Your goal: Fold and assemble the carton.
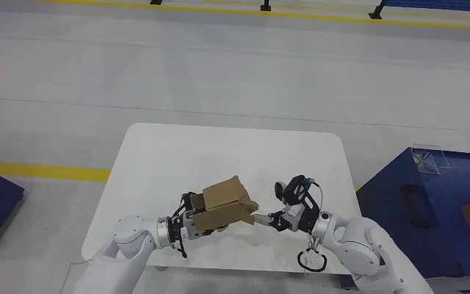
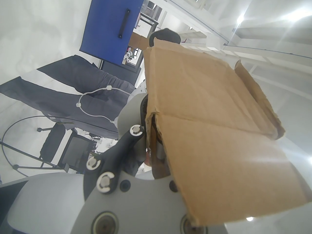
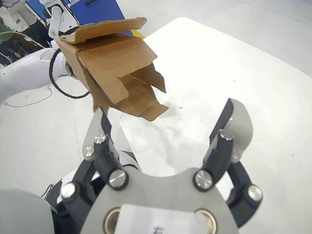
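cardboard carton (image 2: 207, 122) mostly masks left gripper (image 1: 194, 212)

carton (image 3: 112, 69) raised off table (image 3: 219, 62), flaps just before right gripper (image 3: 165, 115)

Left hand (image 1: 194, 211) clenched, right hand (image 3: 165, 105) agape.

Glossy white arms (image 1: 136, 237), grey metal right gripper (image 3: 165, 109), black ribbed finger pads (image 3: 220, 120), black linkages (image 3: 107, 157) and silver screws (image 3: 204, 177) behind the right gripper, black cable loop (image 1: 311, 269) farther back.
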